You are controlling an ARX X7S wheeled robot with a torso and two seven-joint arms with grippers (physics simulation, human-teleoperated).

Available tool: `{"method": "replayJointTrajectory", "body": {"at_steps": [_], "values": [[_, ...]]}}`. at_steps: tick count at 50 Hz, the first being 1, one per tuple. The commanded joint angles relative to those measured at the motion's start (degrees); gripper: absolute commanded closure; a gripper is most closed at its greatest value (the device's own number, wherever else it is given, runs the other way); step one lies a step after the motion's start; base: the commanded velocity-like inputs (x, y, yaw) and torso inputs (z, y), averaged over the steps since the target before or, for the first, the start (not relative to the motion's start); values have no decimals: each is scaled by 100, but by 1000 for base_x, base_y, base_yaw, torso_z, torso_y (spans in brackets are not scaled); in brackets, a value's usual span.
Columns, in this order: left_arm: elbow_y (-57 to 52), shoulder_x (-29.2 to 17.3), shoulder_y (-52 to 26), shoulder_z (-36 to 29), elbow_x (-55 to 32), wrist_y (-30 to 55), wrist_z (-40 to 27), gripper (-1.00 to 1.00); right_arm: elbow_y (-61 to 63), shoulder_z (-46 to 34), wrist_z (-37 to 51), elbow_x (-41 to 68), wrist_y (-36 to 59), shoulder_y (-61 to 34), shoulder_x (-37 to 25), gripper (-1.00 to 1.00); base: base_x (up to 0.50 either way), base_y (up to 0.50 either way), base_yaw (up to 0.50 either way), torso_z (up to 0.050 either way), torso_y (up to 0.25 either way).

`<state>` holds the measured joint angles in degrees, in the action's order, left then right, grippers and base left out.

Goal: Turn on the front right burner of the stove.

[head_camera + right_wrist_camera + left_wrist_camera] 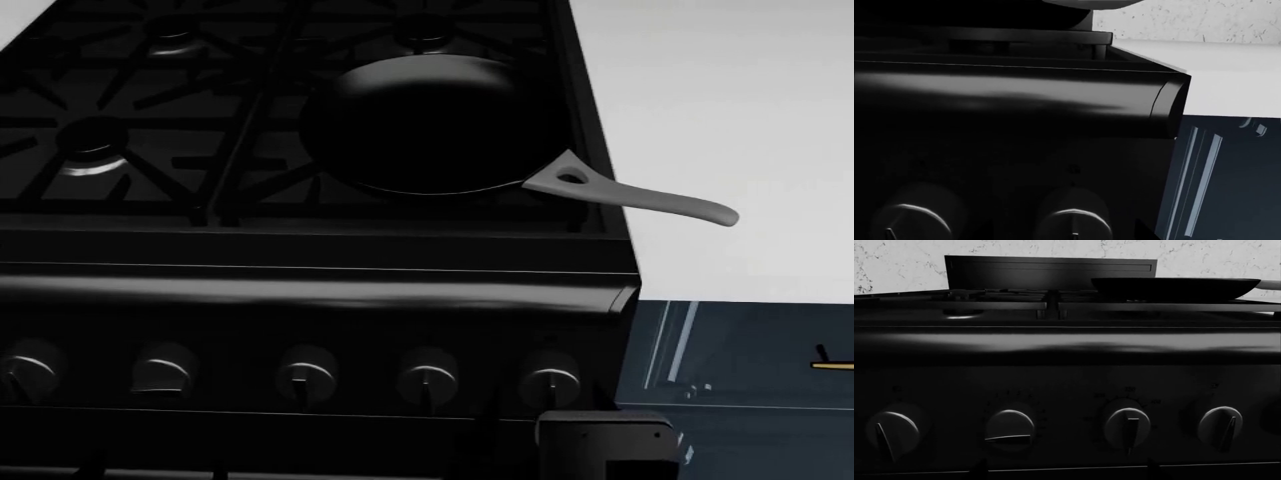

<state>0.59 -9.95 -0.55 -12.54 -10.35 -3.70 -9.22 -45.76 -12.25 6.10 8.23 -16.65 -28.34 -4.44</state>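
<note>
Stove (320, 290) fills the head view, glossy black, with its rounded front bar and a row of five round knobs (307, 375) below. Only this view looks down on the cooktop: a black frying pan (434, 125) with a grey handle (634, 195) sits over the front right burner (287, 165), covering most of it, just the grate prongs poking out at the pan's left edge. The front left burner (94, 140) lies bare, silvery rim catching light.

The left wrist view comes in low and level instead, four knobs (1127, 425) across the front panel; one (1009, 430) has its pointer lying sideways, the others stand roughly upright. The pan shows here only as a dark rim above the grates.

The right wrist view hugs the stove's right corner, two knobs (1074, 222) at the edge of the picture, and the dark blue-grey cabinet (1227, 185) just beside.

A white counter (721, 110) runs right of the stove; a pale marbled wall (1214, 257) stands behind.

A dark block at the head view's lower edge may be the right arm; both pincers' dark jaw tips show at the bottom edge of their wrist views, set wide apart, so both are open.
</note>
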Motion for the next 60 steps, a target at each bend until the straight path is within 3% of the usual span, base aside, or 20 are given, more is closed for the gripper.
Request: {"method": "replayJointTrajectory", "body": {"at_steps": [1, 9, 34, 35, 47, 60], "values": [[-5, -25, 0, -41, -14, -12, -38, -100, -1464, -5, -142, 65, -752, -614, 108, -100, 0, 0, 0, 0, 0], [31, -48, -19, -86, 5, -25, -59, -100, -2864, 13, -261, 90, -1542, -1149, 228, -100, 0, 0, 0, 0, 0], [42, -105, -32, -169, -33, -60, -128, -100, -2921, 738, -577, -404, -1319, -1182, 332, -100, 0, 0, 0, 0, 0], [52, -105, -36, -172, -34, -68, -129, -100, -2921, 795, -612, -395, -1395, -1180, 338, 100, 0, 0, 0, 0, 0], [53, -131, -48, -212, -53, -56, -162, -100, -2920, 829, -499, -736, -1470, -1228, 336, 100, 0, 0, 0, 0, 0], [56, -164, -51, -248, -83, -87, -180, -100, -2916, -507, 581, -1812, -588, -1386, 172, 100, 2, 0, 1, 0, 0]]}}
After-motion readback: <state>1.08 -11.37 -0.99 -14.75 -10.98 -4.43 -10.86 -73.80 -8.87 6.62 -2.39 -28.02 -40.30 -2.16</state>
